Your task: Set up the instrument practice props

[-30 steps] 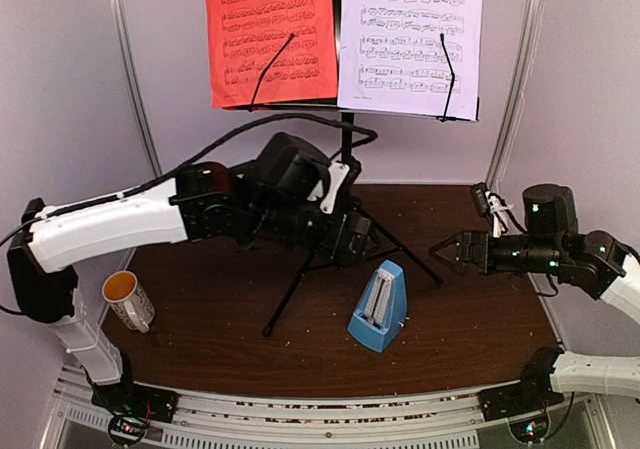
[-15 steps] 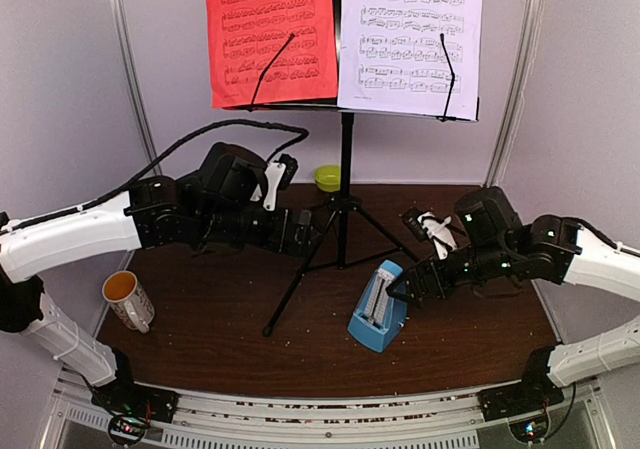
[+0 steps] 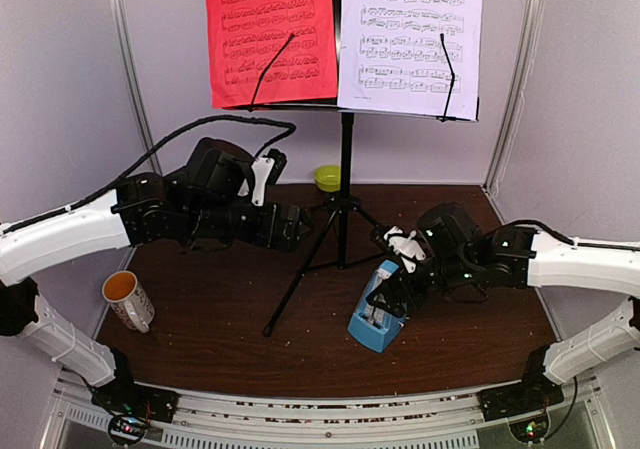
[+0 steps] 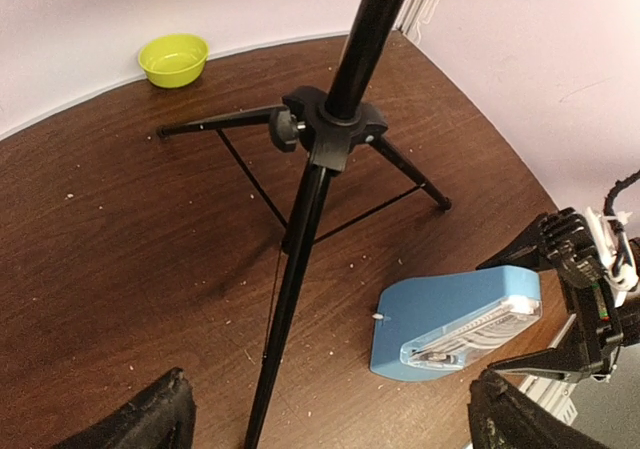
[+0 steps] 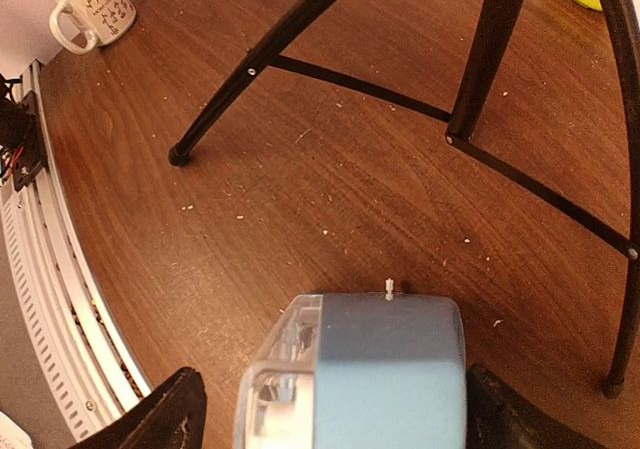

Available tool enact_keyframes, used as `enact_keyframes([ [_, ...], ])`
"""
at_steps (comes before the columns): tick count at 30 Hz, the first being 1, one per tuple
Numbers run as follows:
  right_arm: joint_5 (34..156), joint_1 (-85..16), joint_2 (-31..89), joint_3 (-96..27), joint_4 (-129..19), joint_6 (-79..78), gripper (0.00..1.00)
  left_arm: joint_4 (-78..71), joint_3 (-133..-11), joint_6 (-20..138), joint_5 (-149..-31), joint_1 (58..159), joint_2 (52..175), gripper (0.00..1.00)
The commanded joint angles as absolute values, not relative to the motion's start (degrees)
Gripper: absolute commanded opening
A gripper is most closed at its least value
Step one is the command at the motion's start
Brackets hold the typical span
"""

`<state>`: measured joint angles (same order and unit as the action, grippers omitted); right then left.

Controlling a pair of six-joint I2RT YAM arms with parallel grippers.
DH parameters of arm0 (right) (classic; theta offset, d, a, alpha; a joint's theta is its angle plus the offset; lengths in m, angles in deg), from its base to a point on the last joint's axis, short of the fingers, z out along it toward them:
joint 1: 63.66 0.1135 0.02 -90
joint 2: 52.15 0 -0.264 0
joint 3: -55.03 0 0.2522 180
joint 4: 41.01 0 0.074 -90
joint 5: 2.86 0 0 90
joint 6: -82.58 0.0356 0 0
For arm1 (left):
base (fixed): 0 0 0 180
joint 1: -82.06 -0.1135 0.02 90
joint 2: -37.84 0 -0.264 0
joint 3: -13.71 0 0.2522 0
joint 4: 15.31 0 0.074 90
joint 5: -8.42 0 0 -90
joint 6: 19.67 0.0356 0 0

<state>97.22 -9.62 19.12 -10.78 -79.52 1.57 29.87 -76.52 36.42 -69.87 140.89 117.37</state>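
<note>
The black music stand (image 3: 346,159) stands at the back middle on tripod legs (image 4: 300,229). It holds a red sheet (image 3: 270,34) and a white sheet (image 3: 410,39) side by side. The small blue metronome (image 3: 378,311) with its clear cover stands upright on the table, right of the stand's front leg. My right gripper (image 3: 392,287) is open, with a jaw on either side of the metronome's top (image 5: 370,369). My left gripper (image 3: 295,231) is open and empty, left of the stand's pole and above the front leg. It also shows in the left wrist view (image 4: 325,424).
A white mug (image 3: 127,299) with a yellow inside stands at the front left of the brown table (image 3: 200,349). A small lime-green bowl (image 3: 327,177) sits at the back behind the stand. White walls close the table in on the left, back and right.
My right arm has swung left and down, so its open jaws now straddle the metronome's top. My left arm has drawn back to the left, away from the stand's pole.
</note>
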Motion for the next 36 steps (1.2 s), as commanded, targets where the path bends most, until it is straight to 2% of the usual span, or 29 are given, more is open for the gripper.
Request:
enact_keyframes([
  [1,96.1,-9.3,21.6,-9.2,-75.3,-0.3,0.87,31.1,-75.5,38.1,-69.3,139.5,115.0,0.98],
  [6,95.7,-9.2,23.6,-9.6,-74.9,-1.3,0.8,32.8,-75.1,39.0,-69.0,138.4,113.6,0.98],
  [15,95.0,-9.3,23.2,-10.4,-76.8,-6.2,0.49,33.2,-74.0,41.3,-70.3,137.7,112.1,0.98],
  [19,99.6,-9.3,19.0,-10.0,-76.0,-9.4,0.41,31.3,-71.8,44.3,-74.5,137.6,110.8,0.98],
  [22,105.6,-9.2,14.4,-9.6,-73.7,-11.7,0.39,26.4,-68.4,48.0,-82.2,137.6,109.2,0.95],
  [27,113.9,-9.1,4.9,-7.2,-67.2,-14.6,0.36,14.1,-60.3,54.7,-96.0,138.2,105.7,0.87],
  [32,115.8,-8.5,-1.2,-10.4,-68.3,-15.2,0.32,11.7,-57.9,65.8,-98.9,142.6,103.3,0.82],
  [36,116.3,-7.2,-4.2,-13.9,-72.0,-15.8,0.29,13.6,-58.9,73.2,-96.0,146.7,103.1,0.78],
])
